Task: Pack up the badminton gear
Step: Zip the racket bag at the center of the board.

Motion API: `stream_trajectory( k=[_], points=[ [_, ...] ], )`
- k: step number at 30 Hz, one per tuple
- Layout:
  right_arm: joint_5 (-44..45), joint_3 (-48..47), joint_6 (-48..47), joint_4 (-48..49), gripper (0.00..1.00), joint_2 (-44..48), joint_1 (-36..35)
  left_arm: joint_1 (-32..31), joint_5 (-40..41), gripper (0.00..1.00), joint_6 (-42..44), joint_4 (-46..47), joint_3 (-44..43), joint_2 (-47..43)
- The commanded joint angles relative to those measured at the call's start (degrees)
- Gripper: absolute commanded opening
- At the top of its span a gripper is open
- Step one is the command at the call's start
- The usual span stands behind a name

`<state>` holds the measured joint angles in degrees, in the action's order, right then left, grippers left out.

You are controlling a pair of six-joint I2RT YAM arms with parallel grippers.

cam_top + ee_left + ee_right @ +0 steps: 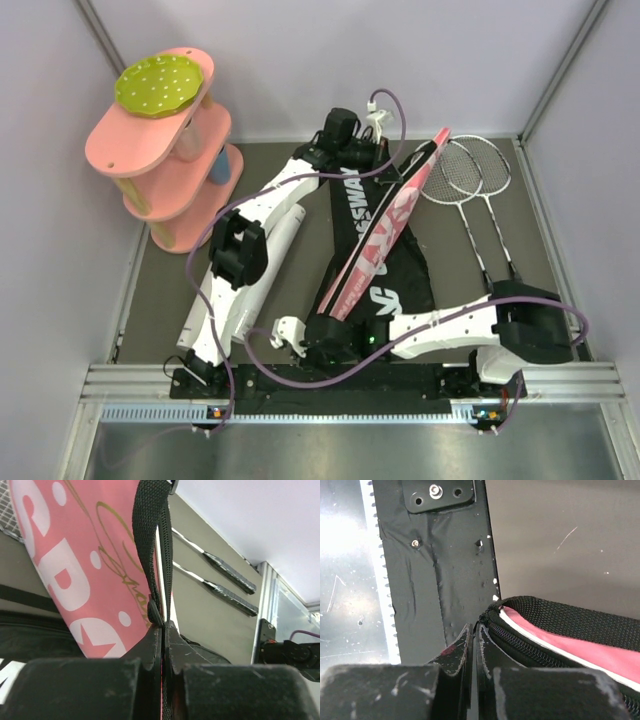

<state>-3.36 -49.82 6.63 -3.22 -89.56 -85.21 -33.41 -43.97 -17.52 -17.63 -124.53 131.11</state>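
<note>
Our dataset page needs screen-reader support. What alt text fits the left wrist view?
The left gripper has its jaws shut on the black woven strap of a pink racket-shaped bag with white lettering. Two black racket handles lie on the grey table behind.

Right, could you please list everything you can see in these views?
bags: two, one pink on top of one black, middle of the table, the pink one gripped at both ends
rackets: two, pale frames, dark grips, flat on the table right of the bags
shelf: one, pink, tiered, far left corner
disc: one, green, dotted, on the shelf's top tier
left tool: one, black, shut on the pink bag's black strap
right tool: one, black, shut on the pink bag's near end, by the zip
</note>
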Motion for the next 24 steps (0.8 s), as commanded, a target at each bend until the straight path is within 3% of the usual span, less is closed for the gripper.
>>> stream_trajectory(
  k=[1, 2, 5, 7, 9, 10, 12, 13, 16, 17, 20, 24],
  points=[
    [-3.6, -1.8, 3.4, -0.3, 0.00, 6.0, -3.2, 2.0, 13.3, 0.00, 6.3, 1.7, -2.6, -1.9],
    [-0.9, -2.3, 5.2, -1.8, 0.20, 9.1, -2.4, 2.0, 15.6, 0.00, 7.2, -1.1, -1.8, -4.7],
    [1.9, -0.3, 12.0, -3.5, 0.45, 22.4, 5.3, 2.1, 27.1, 0.00, 10.0, -1.4, 6.5, -13.0],
    [4.6, 5.0, 16.3, -2.2, 0.51, 32.6, 12.7, 2.2, 34.8, 0.00, 10.7, -1.0, 11.9, -16.7],
    [10.2, 10.4, 18.6, -3.2, 0.65, 38.7, 16.5, 2.2, 39.7, 0.00, 10.8, -1.2, 14.8, -21.1],
    [12.1, 11.9, 20.9, -3.8, 0.70, 40.9, 23.2, 2.2, 42.3, 0.00, 10.5, -1.4, 15.5, -22.2],
    [10.1, 14.8, 23.4, -6.2, 0.74, 45.8, 32.5, 2.1, 47.6, 0.00, 10.6, -1.7, 16.3, -24.7],
    [4.8, 15.5, 24.9, -6.6, 0.77, 46.5, 42.5, 2.1, 48.6, 0.00, 10.7, -1.8, 16.6, -25.1],
    [-7.7, 16.0, 25.6, -7.5, 0.79, 43.2, 58.4, 2.1, 51.6, 0.00, 11.1, -3.8, 15.8, -25.6],
    [-10.6, 15.5, 25.4, -7.7, 0.79, 41.1, 66.8, 2.1, 52.3, 0.00, 11.5, -3.9, 15.9, -25.8],
    [-12.3, 11.8, 22.0, -12.2, 0.79, 31.0, 74.7, 2.2, 56.9, 0.00, 12.7, -7.3, 13.8, -23.5],
    [-9.0, 6.9, 17.4, -14.5, 0.80, 19.5, 76.3, 2.2, 61.8, 0.00, 14.0, -14.0, 5.8, -18.4]
  ],
)
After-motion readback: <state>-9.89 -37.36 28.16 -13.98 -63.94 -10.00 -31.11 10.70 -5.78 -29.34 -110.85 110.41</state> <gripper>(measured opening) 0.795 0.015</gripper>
